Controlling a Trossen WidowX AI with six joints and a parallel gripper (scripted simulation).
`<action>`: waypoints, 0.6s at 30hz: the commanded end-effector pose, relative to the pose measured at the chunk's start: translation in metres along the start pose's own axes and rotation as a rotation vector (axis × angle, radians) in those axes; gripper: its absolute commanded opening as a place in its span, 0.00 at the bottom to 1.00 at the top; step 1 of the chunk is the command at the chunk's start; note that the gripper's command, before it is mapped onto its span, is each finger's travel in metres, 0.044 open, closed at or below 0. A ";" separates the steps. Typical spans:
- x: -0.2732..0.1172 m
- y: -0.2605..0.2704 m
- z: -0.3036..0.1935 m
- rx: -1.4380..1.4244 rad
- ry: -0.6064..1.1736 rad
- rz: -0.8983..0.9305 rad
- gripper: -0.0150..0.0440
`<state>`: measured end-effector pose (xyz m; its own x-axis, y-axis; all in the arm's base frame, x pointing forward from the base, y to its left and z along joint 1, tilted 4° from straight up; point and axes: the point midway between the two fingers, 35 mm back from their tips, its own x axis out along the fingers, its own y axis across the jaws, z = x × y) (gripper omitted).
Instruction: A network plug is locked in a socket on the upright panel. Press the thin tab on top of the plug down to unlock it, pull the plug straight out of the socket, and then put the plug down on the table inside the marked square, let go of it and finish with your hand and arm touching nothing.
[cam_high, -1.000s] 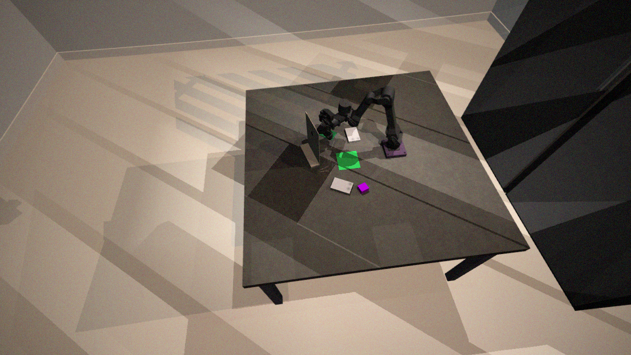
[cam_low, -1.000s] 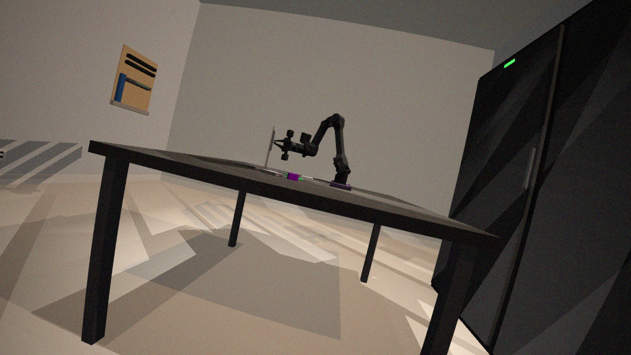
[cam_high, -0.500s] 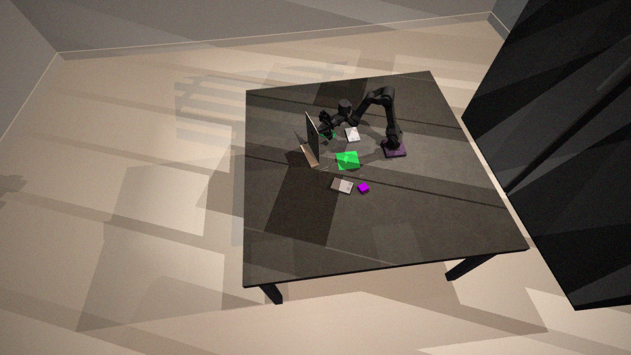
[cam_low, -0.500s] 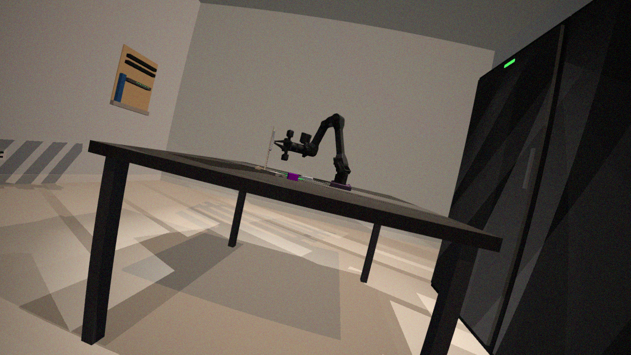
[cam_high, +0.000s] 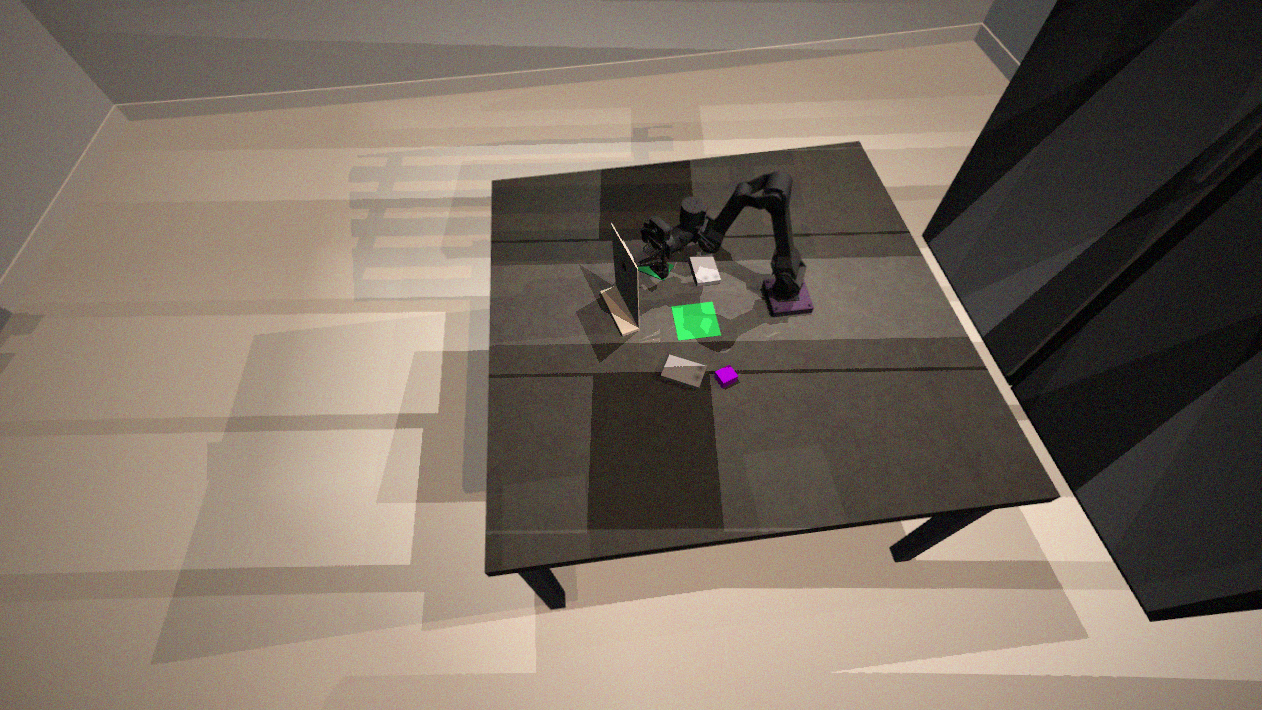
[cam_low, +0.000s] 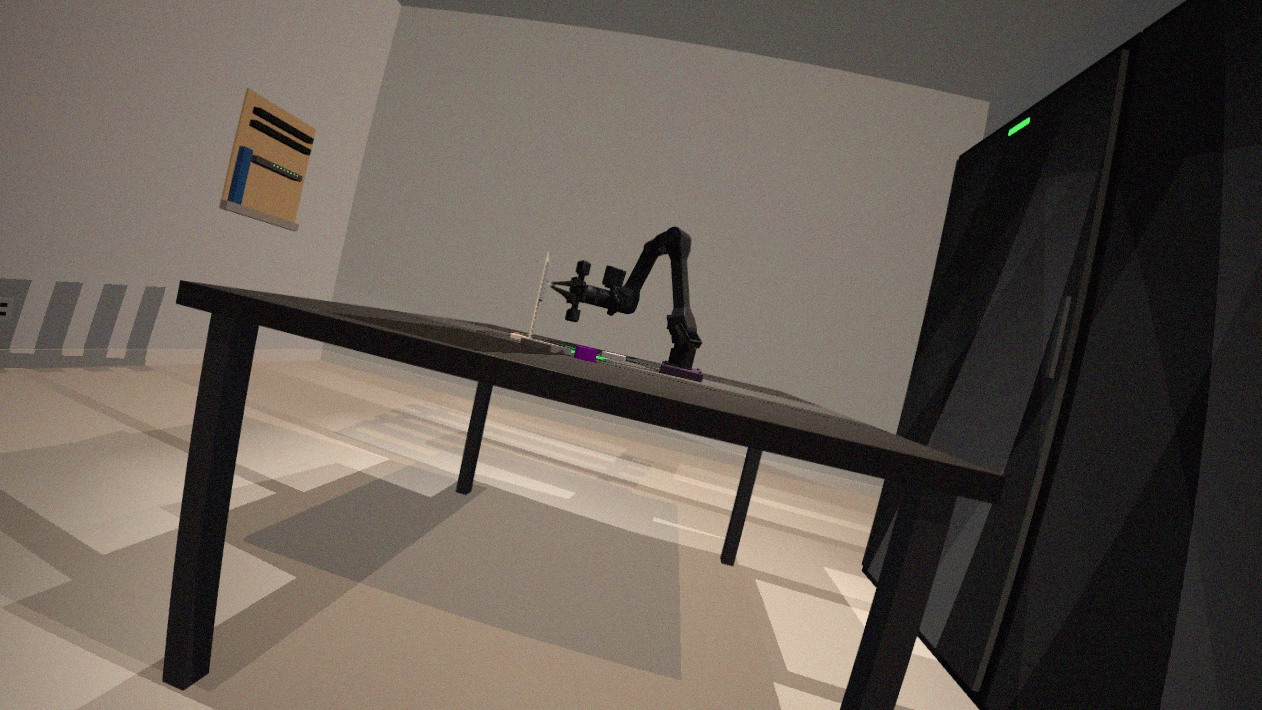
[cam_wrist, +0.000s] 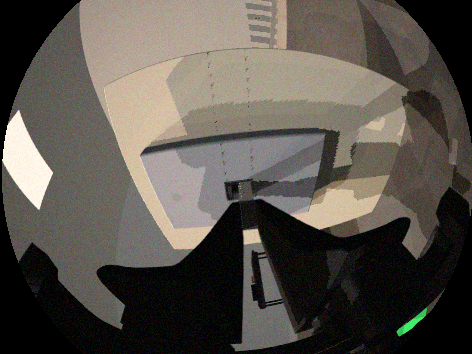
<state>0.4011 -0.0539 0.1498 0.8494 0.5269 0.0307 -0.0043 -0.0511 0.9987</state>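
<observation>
The upright panel (cam_high: 625, 278) (cam_low: 538, 295) (cam_wrist: 280, 82) stands at the left of the arm. In the wrist view, its socket (cam_wrist: 231, 191) shows as a small dark opening in the grey-blue faceplate. My gripper (cam_high: 642, 264) (cam_low: 552, 284) (cam_wrist: 247, 208) is shut on the plug (cam_wrist: 247, 190), close in front of the panel. The fingers hide much of the plug; I cannot tell whether its front end is still inside the socket, nor how its tab stands. The green marked square (cam_high: 696, 320) lies on the table, between panel and arm base.
A second green patch (cam_high: 657, 271) shows partly below my gripper. One white block (cam_high: 705, 270) lies near the arm; another (cam_high: 683, 370) lies beside a purple cube (cam_high: 725, 377) (cam_low: 586, 353). The panel's wooden foot (cam_high: 618, 311) rests on the table.
</observation>
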 end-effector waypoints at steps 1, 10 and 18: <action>-0.005 0.000 -0.001 -0.002 0.000 0.000 0.25; -0.011 0.000 -0.003 -0.002 0.000 -0.001 0.25; -0.018 0.000 -0.003 -0.002 0.000 -0.001 0.25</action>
<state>0.3877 -0.0597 0.1474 0.8512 0.5242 0.0260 0.0016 -0.0522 0.9986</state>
